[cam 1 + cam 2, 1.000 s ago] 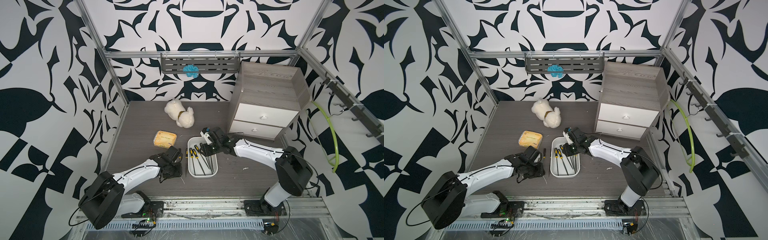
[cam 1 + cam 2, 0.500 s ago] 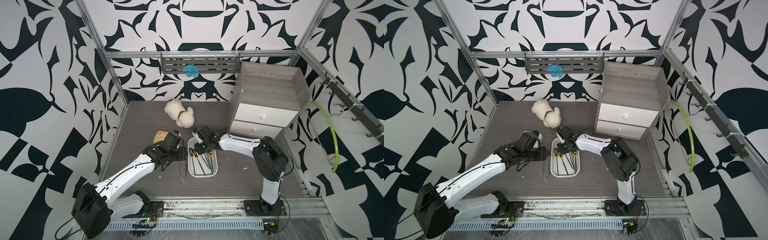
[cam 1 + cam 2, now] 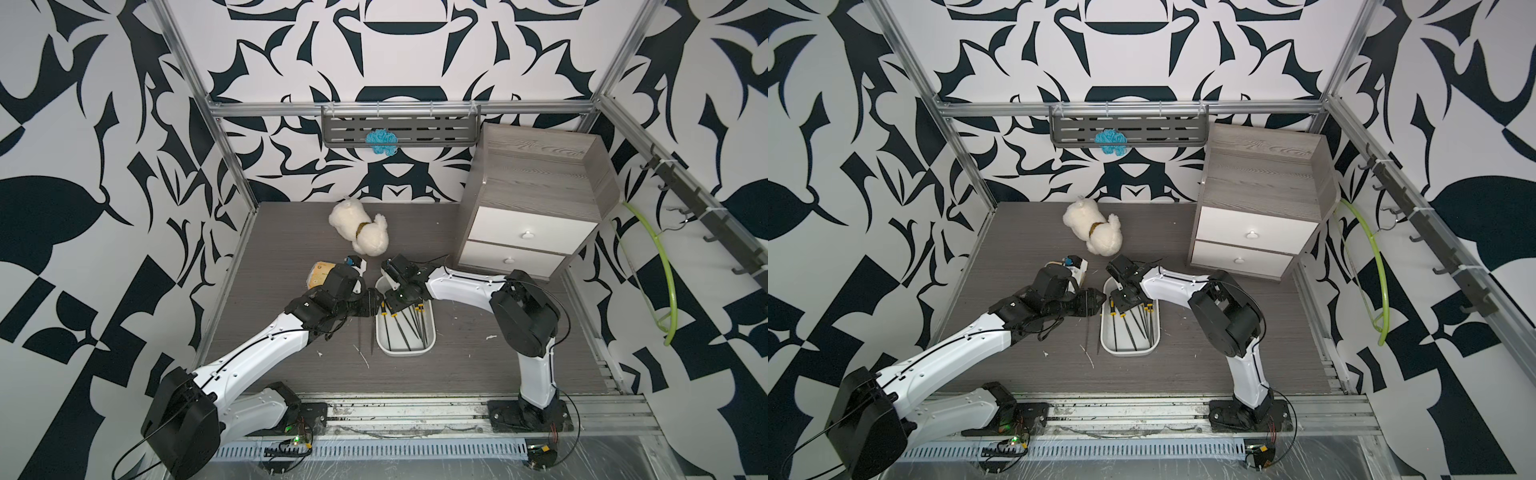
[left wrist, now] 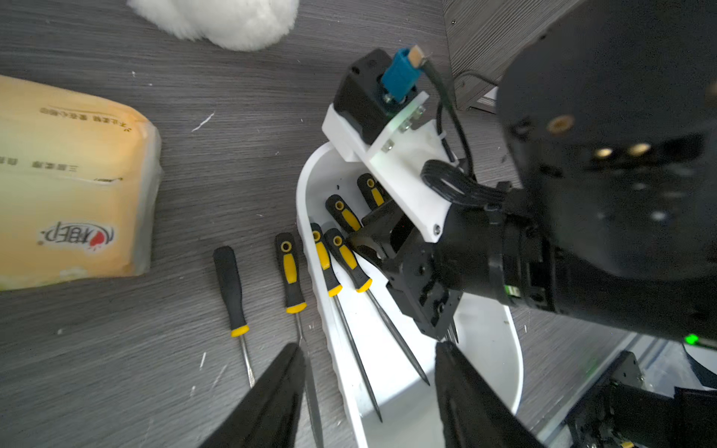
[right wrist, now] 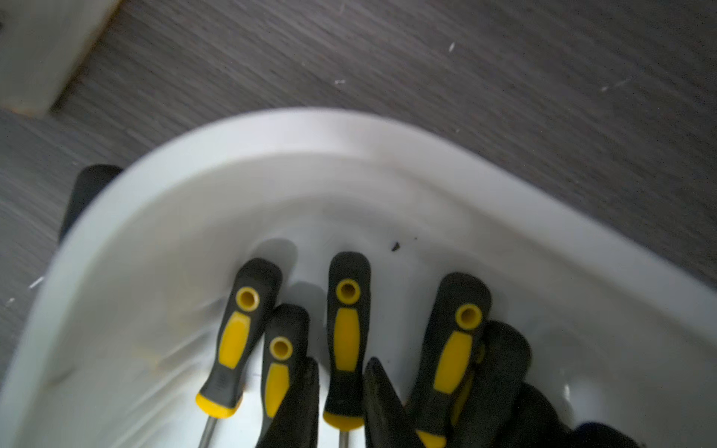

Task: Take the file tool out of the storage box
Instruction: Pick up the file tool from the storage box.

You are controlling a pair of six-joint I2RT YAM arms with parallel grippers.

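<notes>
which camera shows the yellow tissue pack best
The left wrist view: the tissue pack is large and unblocked there, its printed label and wrapper plain to see. In both top views the left arm covers most of it, leaving a yellow edge. The right wrist view does not show it.

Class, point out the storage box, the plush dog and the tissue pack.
storage box (image 3: 405,353): in a top view, on its near rim.
plush dog (image 3: 372,243): in a top view, on its white body.
tissue pack (image 4: 70,182): left wrist view, on its yellow top face.
</notes>
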